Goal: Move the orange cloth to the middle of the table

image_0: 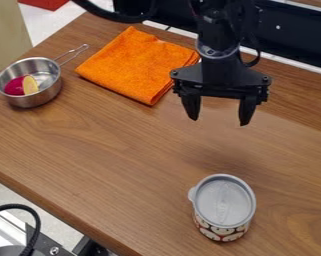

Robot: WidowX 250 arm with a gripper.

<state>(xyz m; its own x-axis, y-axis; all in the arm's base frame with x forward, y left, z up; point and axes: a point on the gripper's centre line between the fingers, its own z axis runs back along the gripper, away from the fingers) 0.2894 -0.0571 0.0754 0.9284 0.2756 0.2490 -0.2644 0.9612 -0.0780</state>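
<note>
gripper: fingers spread, nothing between them; hangs over the worktop, right of the cloth, toward the far side
orange cloth: folded, flat on the far part of the worktop, left of center; right edge near the gripper in view
metal pan: far left on the worktop, left of the cloth; handle angled toward the far side, tip near the cloth's left edge
pan contents: dark pink piece and yellow piece, side by side
lidded can: upright at the near right, gray lid on, patterned side
</note>
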